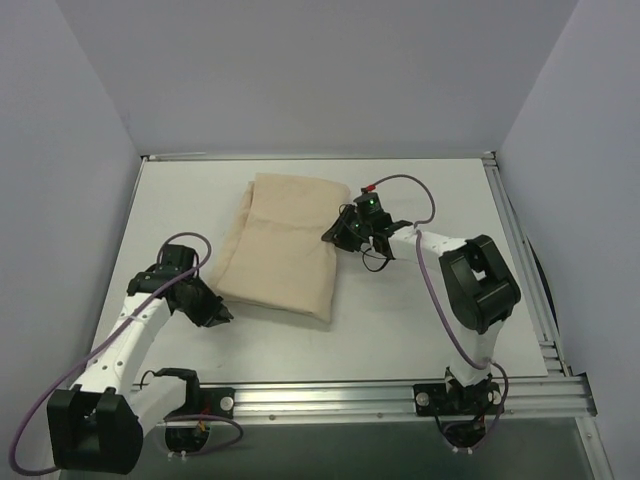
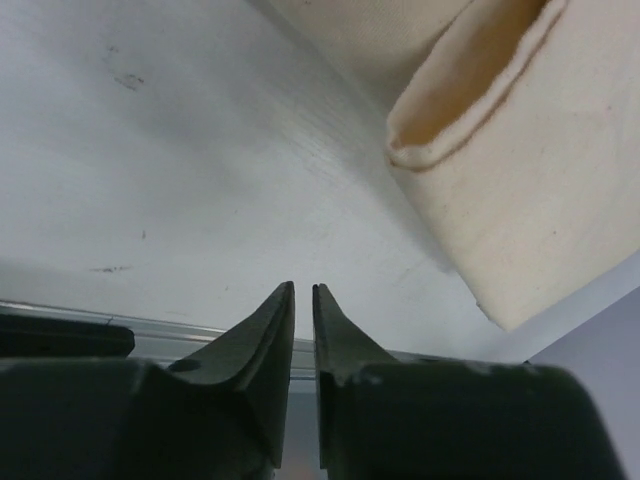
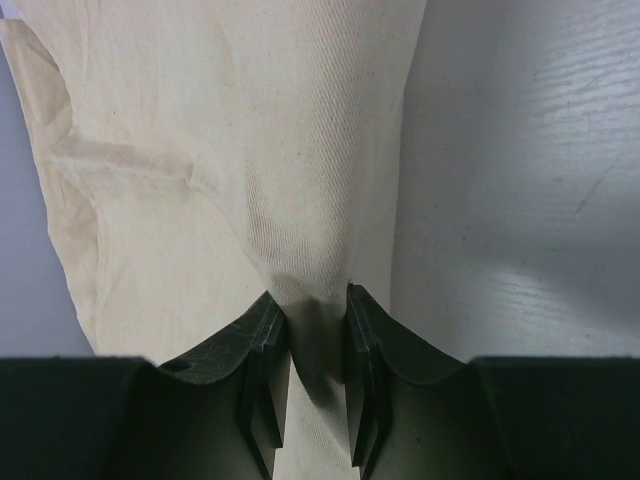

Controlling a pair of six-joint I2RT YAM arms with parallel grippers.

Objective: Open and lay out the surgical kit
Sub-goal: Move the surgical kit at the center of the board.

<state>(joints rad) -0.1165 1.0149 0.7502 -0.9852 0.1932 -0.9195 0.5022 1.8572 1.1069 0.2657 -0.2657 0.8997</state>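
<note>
The beige cloth wrap (image 1: 285, 245) is lying folded mid-table with nothing laid out yet, the right gripper (image 3: 308, 300) is pinching its right edge, and the left gripper (image 2: 303, 292) is hovering by its near-left corner, jaws almost together and empty.

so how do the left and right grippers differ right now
The right gripper pinches a fold of the cloth wrap; the left gripper is nearly closed on nothing. The right gripper is at the wrap's right edge; the left gripper sits off its near-left corner, not touching. Both face the wrap.
</note>
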